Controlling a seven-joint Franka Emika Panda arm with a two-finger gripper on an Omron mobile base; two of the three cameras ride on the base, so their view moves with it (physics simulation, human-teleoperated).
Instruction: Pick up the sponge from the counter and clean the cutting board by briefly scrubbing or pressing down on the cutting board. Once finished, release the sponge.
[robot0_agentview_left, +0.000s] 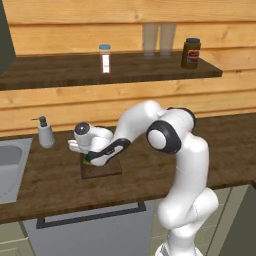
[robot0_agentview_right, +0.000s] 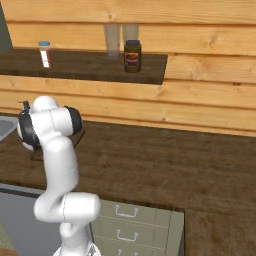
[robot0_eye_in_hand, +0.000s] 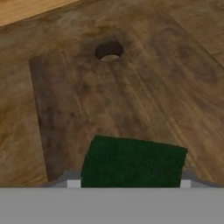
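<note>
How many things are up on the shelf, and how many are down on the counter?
Shelf: 4 (spice shaker, 2 glasses, brown jar)
Counter: 3 (soap dispenser, cutting board, sponge)
Total: 7

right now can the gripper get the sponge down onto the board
Probably yes: the gripper is shut on the sponge right over the board, and the wood ahead of it looks bare.

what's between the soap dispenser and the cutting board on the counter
In the left base view, the arm's white hand and the gripper holding the sponge over the cutting board; left of that, bare counter up to the soap dispenser.
</note>
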